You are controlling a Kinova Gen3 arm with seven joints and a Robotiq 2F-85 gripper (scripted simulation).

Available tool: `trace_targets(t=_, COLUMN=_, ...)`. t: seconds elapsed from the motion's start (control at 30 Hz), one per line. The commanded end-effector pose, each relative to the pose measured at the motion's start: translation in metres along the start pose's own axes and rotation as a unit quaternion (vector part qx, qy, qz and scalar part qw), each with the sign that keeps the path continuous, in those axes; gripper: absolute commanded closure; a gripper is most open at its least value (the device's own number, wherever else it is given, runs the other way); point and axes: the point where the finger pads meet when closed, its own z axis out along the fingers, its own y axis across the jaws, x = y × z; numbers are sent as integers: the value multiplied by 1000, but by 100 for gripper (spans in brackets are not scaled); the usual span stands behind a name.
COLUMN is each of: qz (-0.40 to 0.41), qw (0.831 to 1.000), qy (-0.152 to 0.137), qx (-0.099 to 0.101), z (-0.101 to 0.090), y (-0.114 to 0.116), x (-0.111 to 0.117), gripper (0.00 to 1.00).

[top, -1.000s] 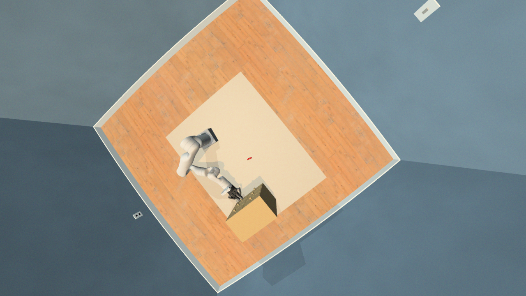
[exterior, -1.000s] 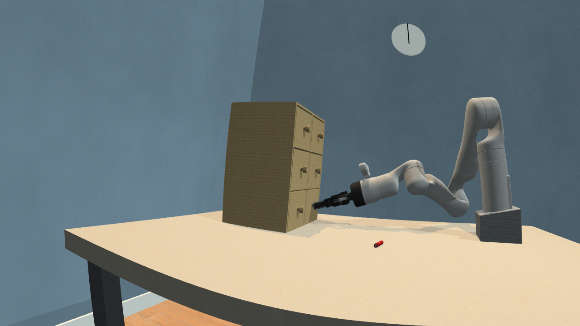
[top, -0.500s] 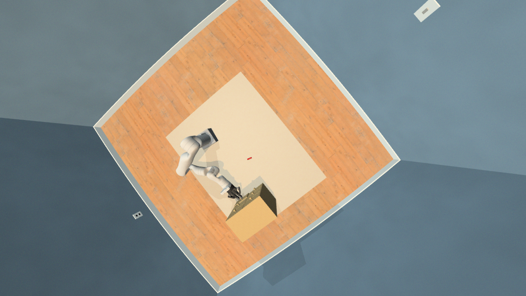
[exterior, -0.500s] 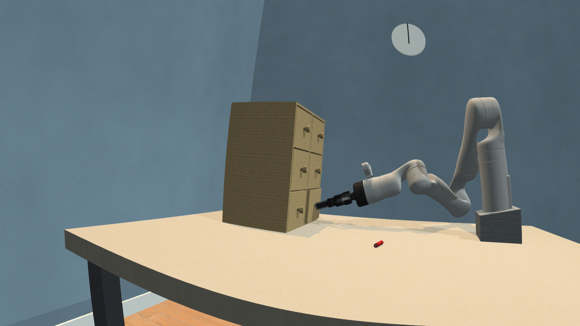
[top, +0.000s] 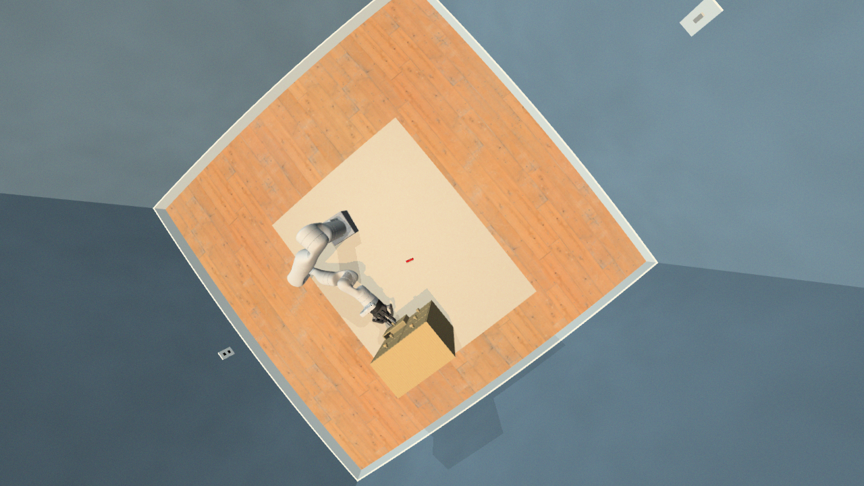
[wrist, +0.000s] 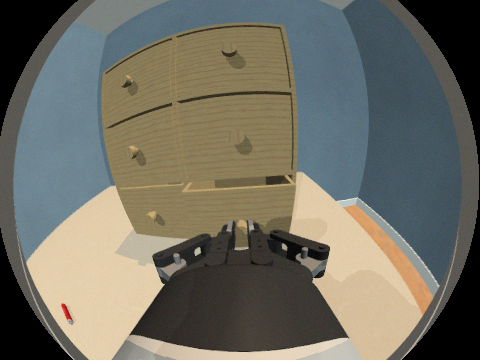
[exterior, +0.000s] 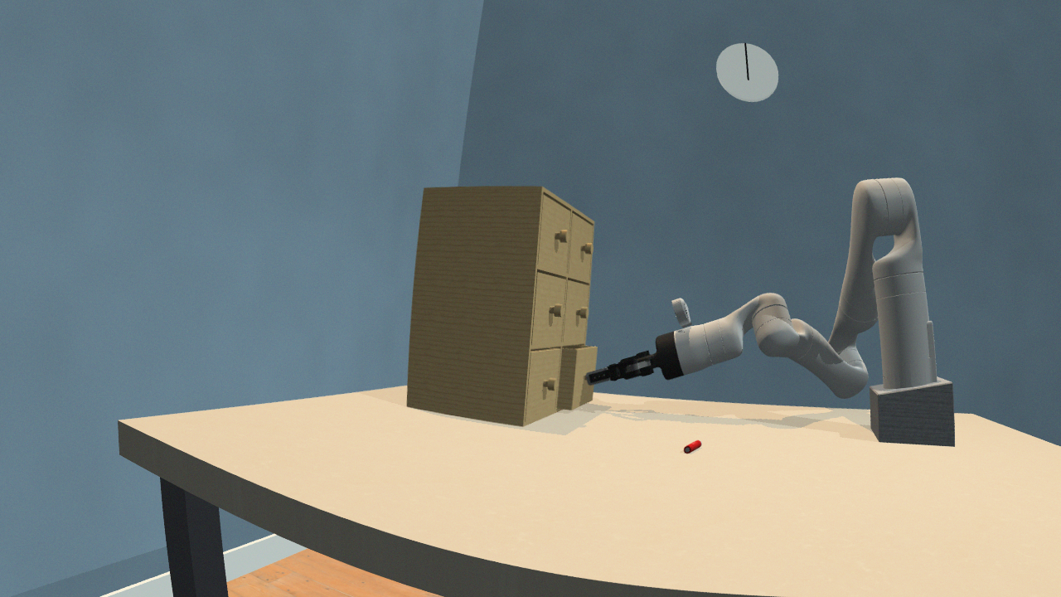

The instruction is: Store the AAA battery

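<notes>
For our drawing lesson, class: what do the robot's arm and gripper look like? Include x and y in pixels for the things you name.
The arm (top: 312, 244) (exterior: 896, 319) is pale grey and rounded, with thin seam lines. The gripper (top: 393, 323) (exterior: 589, 378) (wrist: 241, 227) is black, with two hinged fingers and grey metal parts.

It looks like a plain room, though whether it is a home, a lab or an office I cannot tell. Smooth blue-grey walls (top: 754, 150) (exterior: 259, 148) (wrist: 330, 100) meet a floor of orange-brown wooden planks (top: 483, 138) (exterior: 318, 575) (wrist: 385, 240) along a pale skirting board (top: 595, 160) (exterior: 255, 551) (wrist: 400, 235). A round, pale wall clock (exterior: 747, 71) (a dark hand pointing up) hangs upper right in the exterior view.
</notes>
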Motion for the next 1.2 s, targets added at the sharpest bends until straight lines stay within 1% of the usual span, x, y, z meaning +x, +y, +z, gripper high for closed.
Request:
trace_targets(t=0.0, qz=1, qw=1000, qy=0, qx=-5, z=-7, y=4, x=-2, gripper=87)
trace_targets(t=0.73, qz=1, qw=1000, qy=0, qx=-5, z=-31, y=3, x=-11, gripper=87)
trace_targets(t=1.17, qz=1, qw=1000, qy=0, qx=-3, z=-39, y=2, x=-14, gripper=87)
